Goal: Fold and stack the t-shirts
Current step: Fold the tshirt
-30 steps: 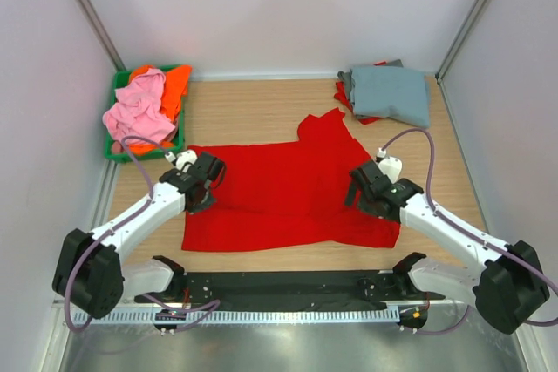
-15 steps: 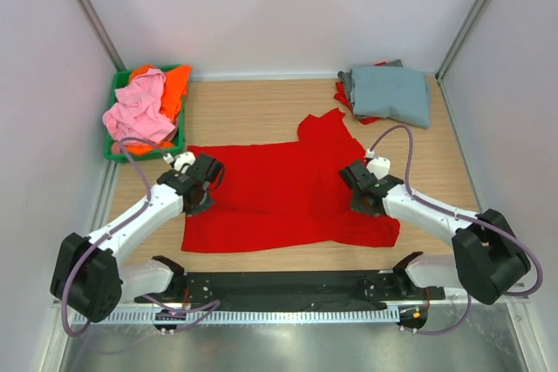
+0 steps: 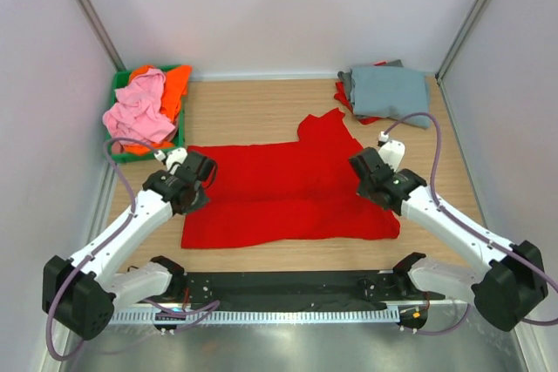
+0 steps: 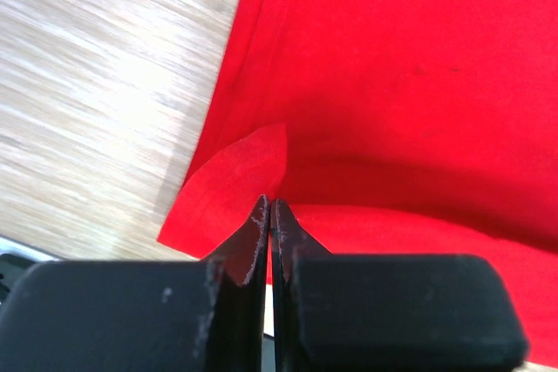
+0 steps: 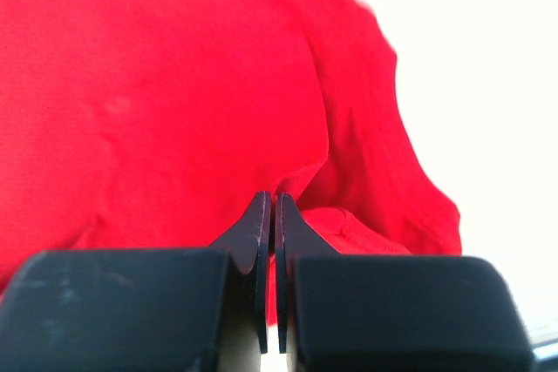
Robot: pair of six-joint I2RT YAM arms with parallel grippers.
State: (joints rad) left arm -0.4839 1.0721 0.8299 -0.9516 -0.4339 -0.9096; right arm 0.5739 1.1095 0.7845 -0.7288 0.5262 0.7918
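Observation:
A bright red t-shirt [image 3: 288,193] lies spread flat across the middle of the wooden table, one sleeve pointing to the back. My left gripper [image 3: 200,193] is at its left edge, shut on a raised fold of the red cloth [image 4: 253,163]; the jaws [image 4: 270,205] meet with cloth pinched between them. At the shirt's right edge, my right gripper [image 3: 366,179] is shut on a pulled-up ridge of the same shirt [image 5: 349,128], its tips [image 5: 275,199] pressed together. A grey-blue t-shirt [image 3: 391,93] lies folded at the back right, on top of another red one [image 3: 353,106].
A green bin [image 3: 118,152] at the back left holds a crumpled pink t-shirt [image 3: 138,111] and an orange one [image 3: 174,84]. White walls enclose the table on three sides. A black rail [image 3: 288,285] runs along the near edge between the arm bases.
My right gripper has shut on the red shirt's right edge. The shirt's near hem has drawn in slightly, and the left arm has shifted a little to the left with its hold kept.

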